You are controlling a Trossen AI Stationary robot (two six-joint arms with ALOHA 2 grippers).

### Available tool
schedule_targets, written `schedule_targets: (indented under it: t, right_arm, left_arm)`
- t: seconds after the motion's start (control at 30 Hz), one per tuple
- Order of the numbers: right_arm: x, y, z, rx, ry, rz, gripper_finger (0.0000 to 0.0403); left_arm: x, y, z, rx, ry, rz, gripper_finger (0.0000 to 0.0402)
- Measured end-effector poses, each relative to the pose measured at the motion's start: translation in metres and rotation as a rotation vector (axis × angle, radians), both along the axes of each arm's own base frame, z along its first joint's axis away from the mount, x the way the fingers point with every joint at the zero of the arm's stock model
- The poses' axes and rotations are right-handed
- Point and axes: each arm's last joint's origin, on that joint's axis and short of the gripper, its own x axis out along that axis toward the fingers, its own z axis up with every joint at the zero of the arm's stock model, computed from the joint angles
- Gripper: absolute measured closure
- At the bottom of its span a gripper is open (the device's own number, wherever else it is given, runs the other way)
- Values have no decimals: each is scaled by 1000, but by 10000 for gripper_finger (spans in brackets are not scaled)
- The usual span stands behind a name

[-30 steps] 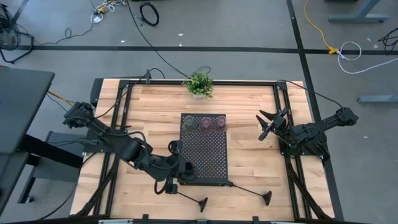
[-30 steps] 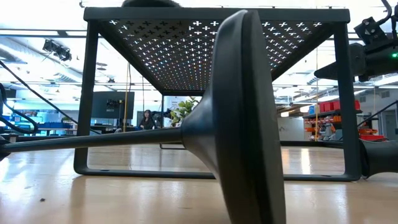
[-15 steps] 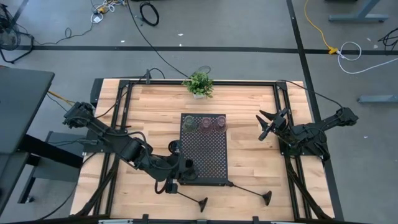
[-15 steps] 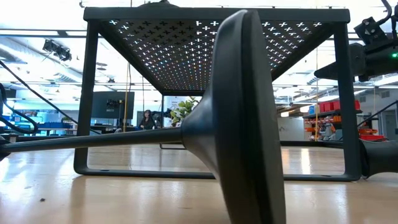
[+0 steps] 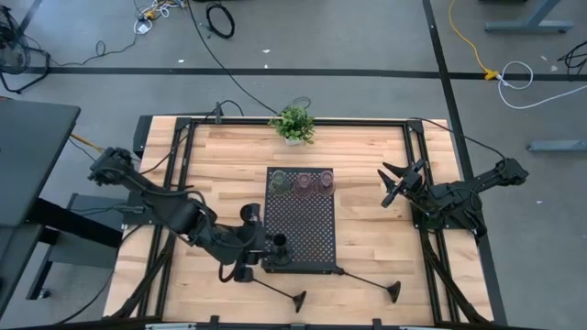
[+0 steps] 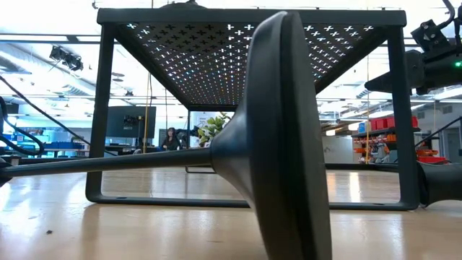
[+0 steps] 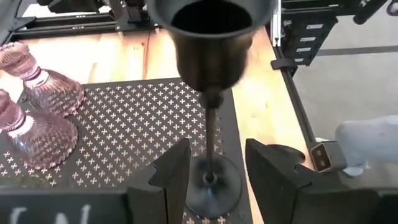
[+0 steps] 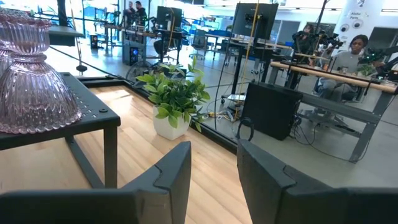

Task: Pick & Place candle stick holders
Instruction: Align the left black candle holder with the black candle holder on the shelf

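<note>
**Stemmed holder stands on the tray, left gripper parted around it**

The left gripper (image 7: 211, 177) sits at the near left corner of the perforated tray (image 5: 312, 229), its fingers spread to either side of a black stemmed holder (image 7: 211, 93). That holder stands upright on its round base, and in the left wrist view the thin stem rises between the fingers with a gap on each side, so nothing appears to be gripped; this looks like a release after placing. The three glass cups (image 5: 301, 182) line the tray's far edge, two pinkish and one olive-green, which suggests the tray is where all the pieces are being gathered.

Two long-stemmed holders (image 5: 275, 290) lie on their sides on the counter (image 5: 367, 165) in front of the tray, well apart from the right gripper; one stands large in the middle of the low view. The right gripper (image 5: 396, 183) waits over the counter's right side, fingers parted and holding nothing.
</note>
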Motion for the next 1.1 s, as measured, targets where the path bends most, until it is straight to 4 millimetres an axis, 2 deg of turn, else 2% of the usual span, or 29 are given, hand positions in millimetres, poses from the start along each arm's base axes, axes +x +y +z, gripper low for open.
schedule_targets:
  t: [0.13, 0.33, 0.6, 0.87, 1.1]
  right_arm:
    - [0, 0, 0, 0, 0, 0, 273]
    - [0, 0, 0, 0, 0, 0, 273]
    - [0, 0, 0, 0, 0, 0, 273]
    - [0, 0, 0, 0, -1, 0, 273]
    - [0, 0, 0, 1, -1, 0, 273]
  left_arm:
    - [-12, -3, 1, 18, 38, -22, 241]
    - [-31, -10, -8, -4, 167, 20, 241]
    - [-41, -36, -23, -69, 243, 14, 241]
    - [-28, -70, -71, 19, 360, 23, 241]
    - [-15, -85, -115, 28, 493, 68, 241]
